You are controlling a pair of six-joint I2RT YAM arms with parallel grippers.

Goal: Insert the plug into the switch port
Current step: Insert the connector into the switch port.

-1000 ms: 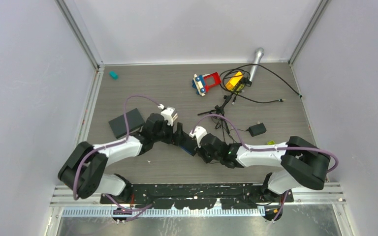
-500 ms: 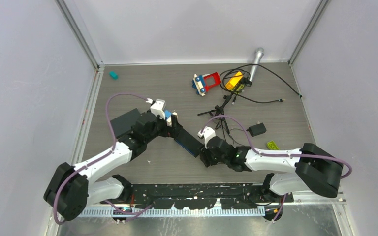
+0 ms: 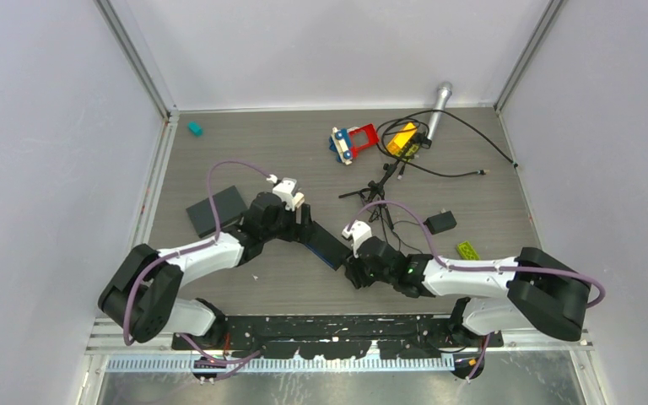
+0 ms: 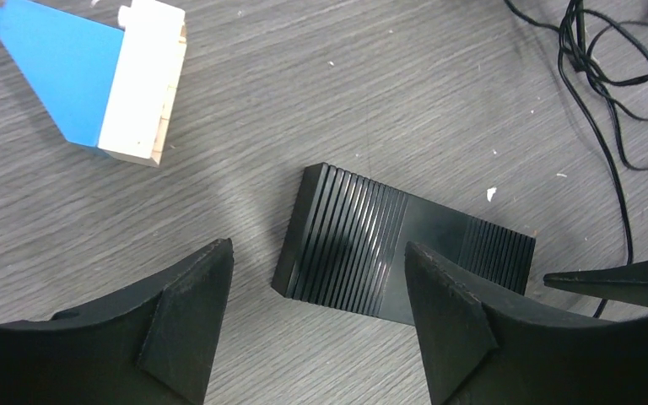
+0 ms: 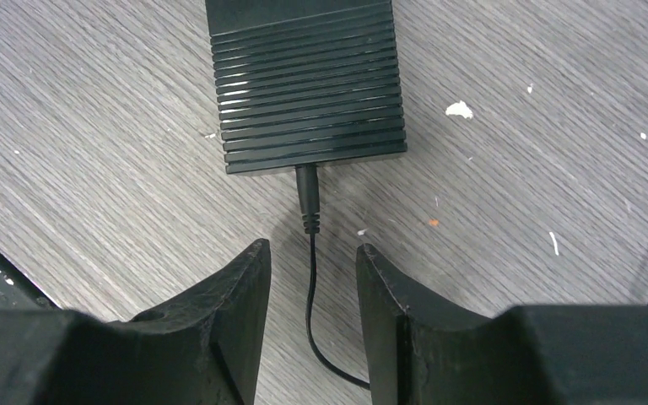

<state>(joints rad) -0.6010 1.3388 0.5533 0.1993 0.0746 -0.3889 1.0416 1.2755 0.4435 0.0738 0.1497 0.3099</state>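
Note:
The switch (image 3: 325, 245) is a flat black ribbed box lying on the table between my two grippers. In the right wrist view the plug (image 5: 306, 198) sits in the port on the near end of the switch (image 5: 308, 80), and its thin black cable runs back between my fingers. My right gripper (image 5: 310, 253) stands open just behind the plug, not touching it. My left gripper (image 4: 314, 274) is open above the other end of the switch (image 4: 405, 253), with nothing between its fingers. From above, the left gripper (image 3: 304, 221) and right gripper (image 3: 350, 268) flank the switch.
A blue and white block (image 4: 93, 80) lies beyond the left gripper. A flat black box (image 3: 217, 210) sits by the left arm. A power adapter (image 3: 440, 222), green brick (image 3: 467, 250), tangled cables (image 3: 380, 190), toy car (image 3: 353, 142) and microphone (image 3: 439, 110) lie to the right and back.
My right gripper has opened and drawn back from the plug, which stays in the switch. The left gripper swung away and came partly back, still open.

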